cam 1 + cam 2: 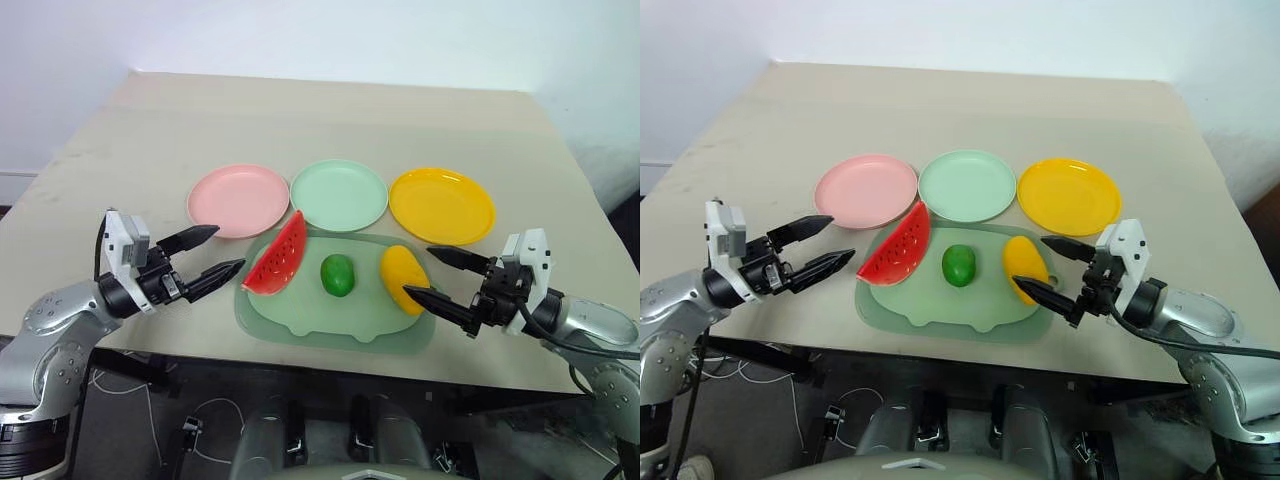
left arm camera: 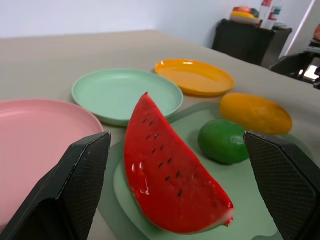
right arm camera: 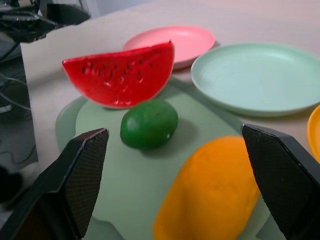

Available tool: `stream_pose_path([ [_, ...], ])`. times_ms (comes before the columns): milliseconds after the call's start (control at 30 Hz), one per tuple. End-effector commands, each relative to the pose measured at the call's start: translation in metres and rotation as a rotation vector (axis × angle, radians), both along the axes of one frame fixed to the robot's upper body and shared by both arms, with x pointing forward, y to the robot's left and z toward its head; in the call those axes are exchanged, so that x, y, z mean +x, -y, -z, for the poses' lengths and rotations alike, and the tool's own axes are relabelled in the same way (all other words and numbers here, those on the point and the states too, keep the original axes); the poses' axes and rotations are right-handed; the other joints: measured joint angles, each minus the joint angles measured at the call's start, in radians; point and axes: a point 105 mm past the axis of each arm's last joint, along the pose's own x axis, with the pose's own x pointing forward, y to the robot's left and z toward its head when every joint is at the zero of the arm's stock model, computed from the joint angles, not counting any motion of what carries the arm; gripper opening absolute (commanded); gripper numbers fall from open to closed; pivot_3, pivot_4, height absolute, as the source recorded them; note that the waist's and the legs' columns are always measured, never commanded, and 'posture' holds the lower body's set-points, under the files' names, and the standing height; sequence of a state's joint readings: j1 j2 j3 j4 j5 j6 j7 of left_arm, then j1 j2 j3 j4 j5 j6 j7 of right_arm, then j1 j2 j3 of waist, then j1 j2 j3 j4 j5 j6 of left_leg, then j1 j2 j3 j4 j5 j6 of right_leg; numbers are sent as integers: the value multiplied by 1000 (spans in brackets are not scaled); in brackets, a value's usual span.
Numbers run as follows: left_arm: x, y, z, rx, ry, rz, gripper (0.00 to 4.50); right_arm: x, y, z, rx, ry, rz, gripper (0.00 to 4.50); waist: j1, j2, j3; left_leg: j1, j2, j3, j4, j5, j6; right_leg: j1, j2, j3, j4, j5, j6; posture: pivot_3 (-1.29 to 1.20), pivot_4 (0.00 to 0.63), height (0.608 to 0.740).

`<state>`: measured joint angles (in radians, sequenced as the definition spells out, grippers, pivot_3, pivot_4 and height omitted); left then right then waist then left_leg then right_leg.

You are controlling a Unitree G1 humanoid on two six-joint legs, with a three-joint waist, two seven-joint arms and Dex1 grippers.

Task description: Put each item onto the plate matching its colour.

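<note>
Fruits sit on the green tray (image 1: pixel 300 325) at the table's (image 1: pixel 300 130) front edge: watermelon slice (image 1: pixel 277 257), green fruit (image 1: pixel 338 275), mango (image 1: pixel 403 278). Left gripper (image 1: pixel 212 252) and right gripper (image 1: pixel 438 277) hover spread, empty, beside the tray. Pink plate (image 1: pixel 238 199), mint plate (image 1: pixel 339 194) and yellow plate (image 1: pixel 441 204) lie bare behind.

1. Bright, even light falls from overhead – shadows beneath the tray (image 1: pixel 300 325) are soft.
2. Glossy highlights sit on the watermelon slice (image 2: pixel 170 175).
3. Wrist views show the near fingers (image 3: pixel 75 175) sharply – backgrounds soften.
</note>
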<state>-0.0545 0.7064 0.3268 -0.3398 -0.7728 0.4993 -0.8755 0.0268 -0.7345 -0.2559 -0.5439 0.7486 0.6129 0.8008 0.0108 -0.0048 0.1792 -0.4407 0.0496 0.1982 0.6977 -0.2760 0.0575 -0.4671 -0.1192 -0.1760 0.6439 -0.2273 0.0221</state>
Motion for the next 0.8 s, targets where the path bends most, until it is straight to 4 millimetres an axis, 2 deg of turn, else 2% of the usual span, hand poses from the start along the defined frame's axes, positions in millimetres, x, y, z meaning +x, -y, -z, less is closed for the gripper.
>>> stream_pose_path([
  [33,-2,8,-12,21,30,31,4463,-1,-6,-5,-12,14,-30,4500,0,0,0,0,0,0,0,0,-1,0,0,0,0,0,0,0,150,696],
  [267,3,18,-12,-2,33,54,4463,3,-3,-11,-11,32,-4,4500,1,0,0,-1,0,0,0,1,-2,0,0,0,0,0,0,0,150,696],
  [400,6,21,-9,-1,40,48,4463,3,1,-12,-52,-16,19,4500,1,0,0,-1,0,0,0,1,-2,-1,0,0,0,0,0,0,150,696],
  [500,10,22,-2,12,35,52,4463,2,3,-20,-67,-31,62,4500,2,0,0,-1,0,0,0,2,-4,-1,0,0,0,0,0,0,150,696],
  [567,10,30,-4,-9,38,70,4463,2,7,-22,-78,-49,83,4500,1,0,0,-2,0,0,0,2,-4,-2,0,0,0,0,0,0,150,696],
  [800,12,32,-4,0,26,81,4463,8,1,-24,-96,-78,110,4500,-1,1,0,-2,0,0,0,0,0,-2,0,0,0,0,0,0,150,696],
])
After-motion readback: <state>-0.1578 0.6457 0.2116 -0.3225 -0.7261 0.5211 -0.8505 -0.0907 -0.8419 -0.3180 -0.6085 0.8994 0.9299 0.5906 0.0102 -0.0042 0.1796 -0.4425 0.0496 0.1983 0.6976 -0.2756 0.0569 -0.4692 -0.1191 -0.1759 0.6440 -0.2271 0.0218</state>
